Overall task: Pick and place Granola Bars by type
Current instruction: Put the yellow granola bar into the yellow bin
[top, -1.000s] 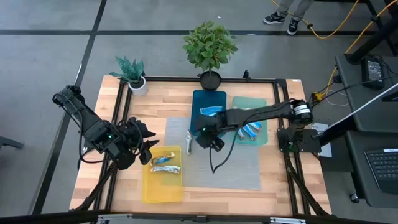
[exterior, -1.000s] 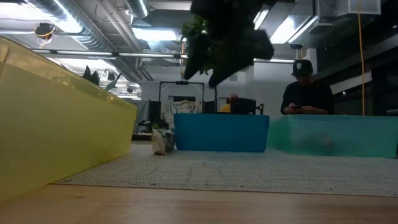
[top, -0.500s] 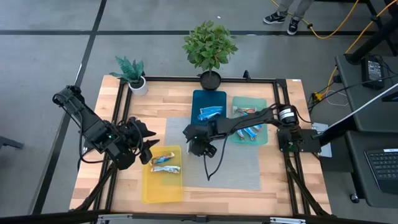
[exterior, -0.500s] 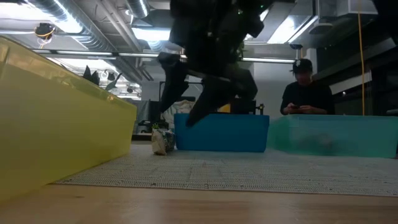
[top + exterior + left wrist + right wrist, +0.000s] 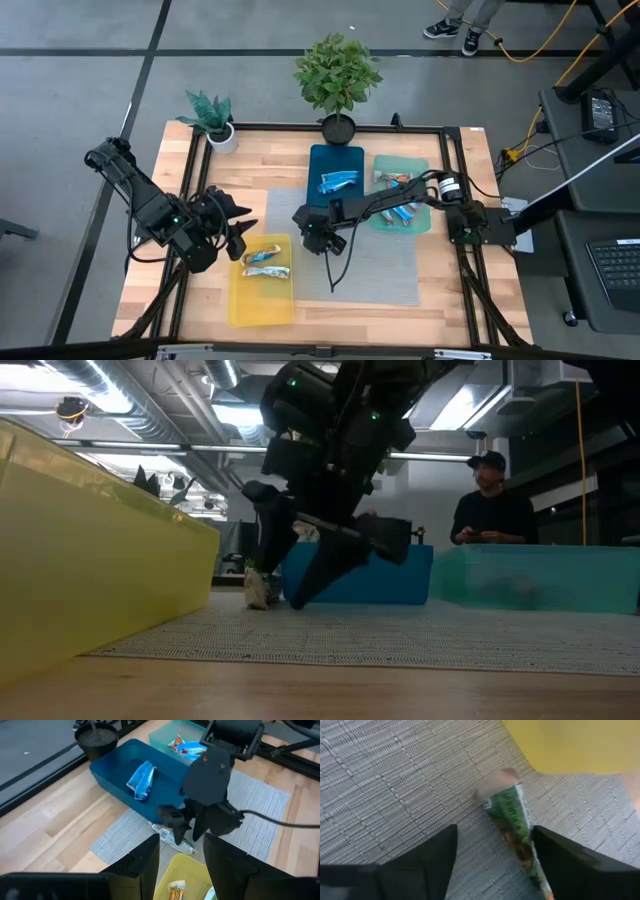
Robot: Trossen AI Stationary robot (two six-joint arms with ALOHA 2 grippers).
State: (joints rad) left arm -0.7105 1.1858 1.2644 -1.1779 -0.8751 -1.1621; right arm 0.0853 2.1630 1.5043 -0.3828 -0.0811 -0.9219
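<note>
- While sorting runs late: left gripper (image 5: 238, 226) idle beside yellow tray (image 5: 240, 300), partly open, empty; two bars (image 5: 266, 263) inside.
- Loose bar (image 5: 516, 822) on mat (image 5: 380, 275); right gripper (image 5: 308, 237) straddling, parted, not gripping.
- Blue tray (image 5: 335, 158), teal tray (image 5: 420, 168) already stocked.

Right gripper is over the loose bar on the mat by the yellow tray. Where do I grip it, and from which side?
Grip the loose bar across its narrow width near mid-length, coming straight down. It lies flat on the mat, so only its long edges offer a pinch. The right gripper is open and straddles it already. The yellow tray is close beside one end, so stay off that end.
</note>
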